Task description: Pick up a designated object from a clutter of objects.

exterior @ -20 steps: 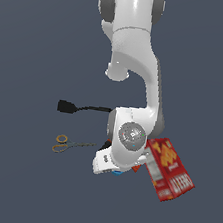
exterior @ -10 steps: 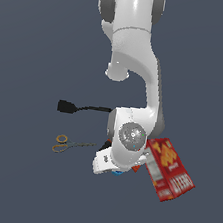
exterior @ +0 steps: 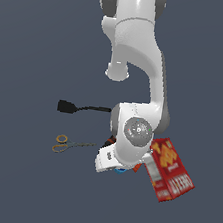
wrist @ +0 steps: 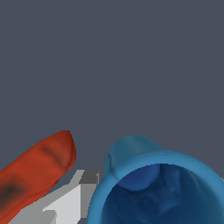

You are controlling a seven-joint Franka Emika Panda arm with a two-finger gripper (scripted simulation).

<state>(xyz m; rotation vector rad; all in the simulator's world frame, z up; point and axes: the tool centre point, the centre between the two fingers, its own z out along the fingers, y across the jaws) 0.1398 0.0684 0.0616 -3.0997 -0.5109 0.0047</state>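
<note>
The blue cup [wrist: 153, 183] fills a large part of the wrist view, its open mouth turned toward the camera. One light grey finger [wrist: 74, 199] of my gripper [exterior: 117, 169] stands right against the cup's outer wall. The other finger is hidden, so I cannot tell how the jaws stand. In the exterior view only a sliver of the cup [exterior: 120, 170] shows under the white hand, which is low over the clutter. The red-black drill [wrist: 37, 173] lies close beside the finger.
The red cracker box [exterior: 170, 170] stands tilted just to the exterior view's right of the hand. The scissors [exterior: 70, 144] and the black spatula [exterior: 78, 108] lie to the exterior view's left. The banana, yellow block and ball are hidden.
</note>
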